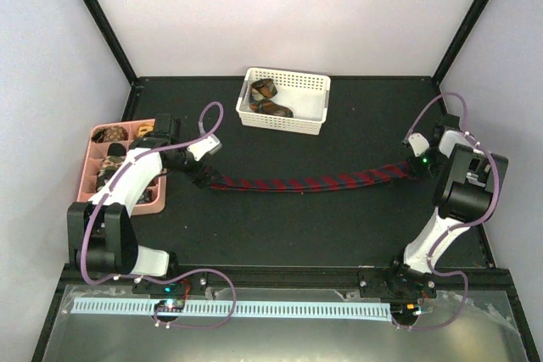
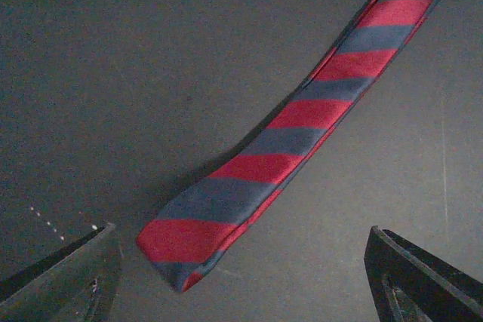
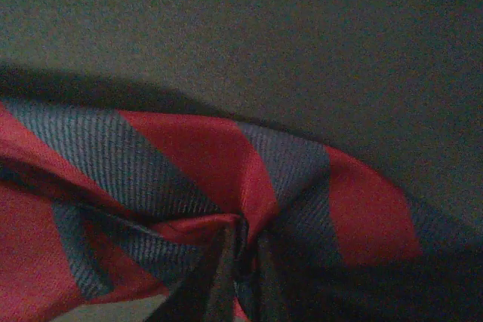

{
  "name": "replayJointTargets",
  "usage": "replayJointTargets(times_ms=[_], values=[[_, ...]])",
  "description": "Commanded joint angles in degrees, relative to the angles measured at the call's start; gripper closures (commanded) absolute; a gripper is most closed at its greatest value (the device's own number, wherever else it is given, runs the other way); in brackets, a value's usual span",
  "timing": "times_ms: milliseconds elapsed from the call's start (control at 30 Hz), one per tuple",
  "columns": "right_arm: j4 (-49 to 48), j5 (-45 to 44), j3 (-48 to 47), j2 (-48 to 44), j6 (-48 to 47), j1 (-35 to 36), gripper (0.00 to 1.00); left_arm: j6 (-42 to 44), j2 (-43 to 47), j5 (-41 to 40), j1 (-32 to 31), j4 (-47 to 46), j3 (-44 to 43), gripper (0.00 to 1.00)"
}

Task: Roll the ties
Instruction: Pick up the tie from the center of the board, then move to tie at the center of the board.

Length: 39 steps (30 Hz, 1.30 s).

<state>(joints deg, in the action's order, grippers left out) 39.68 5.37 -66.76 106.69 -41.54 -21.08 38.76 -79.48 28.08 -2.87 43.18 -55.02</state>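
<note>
We note a striped tie (image 1: pixel 314 182) lying flat and drawn out in a long, slightly sagging line across the matte black table (image 1: pixel 297 235), running between the two arms. The weave is a fine twill, with broad diagonal bands of red and slate blue. The left gripper (image 2: pixel 240 262) hangs over the narrow, pointed end; its dark wedge-shaped fingers (image 2: pixel 72 277) stand wide apart, one on each side of the tip, and touch no cloth. At the far right end, the right gripper (image 3: pixel 238 262) is pinched on the tie: from the right wrist we see the fabric gathered into soft folds that converge into the dark nip of the fingers (image 3: pixel 200 292). Behind the tie's middle stands a white perforated plastic basket (image 1: pixel 284 127), rectangular, with small dark patterned coiled ties (image 1: pixel 270 97) inside. At the table's left edge sits a pink compartment tray (image 1: pixel 89 177) holding more rolled ties (image 1: pixel 110 134), brown and patterned.
</note>
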Motion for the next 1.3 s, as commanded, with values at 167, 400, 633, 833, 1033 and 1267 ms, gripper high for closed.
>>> replayJointTargets(times_ms=[167,400,633,833,1033,1267], values=[[-1.4,-6.3,-1.8,-2.4,-3.8,-6.3,0.98,3.5,2.0,-0.8,-2.1,-1.1,0.9,0.06],[1.4,-7.7,-9.1,-3.4,-12.2,-14.0,0.98,3.7,0.6,-1.7,-8.2,-2.4,1.5,0.06],[-1.9,-11.6,-10.4,-6.0,-19.4,-15.6,0.96,2.3,-4.2,-3.4,-16.7,-8.0,-0.8,0.09],[-11.8,-17.5,-5.4,-8.0,-23.8,-15.7,0.97,0.7,-13.0,-6.0,-23.2,-10.4,-9.1,0.11],[-10.1,-14.9,-5.4,-10.6,-24.1,-15.7,0.98,-0.6,-24.5,-10.1,-28.4,-11.2,-19.3,0.10],[-8.4,-12.5,-3.8,-13.9,-23.6,-15.8,0.98,0.5,-36.9,-13.8,-30.2,-6.8,-31.2,0.09]])
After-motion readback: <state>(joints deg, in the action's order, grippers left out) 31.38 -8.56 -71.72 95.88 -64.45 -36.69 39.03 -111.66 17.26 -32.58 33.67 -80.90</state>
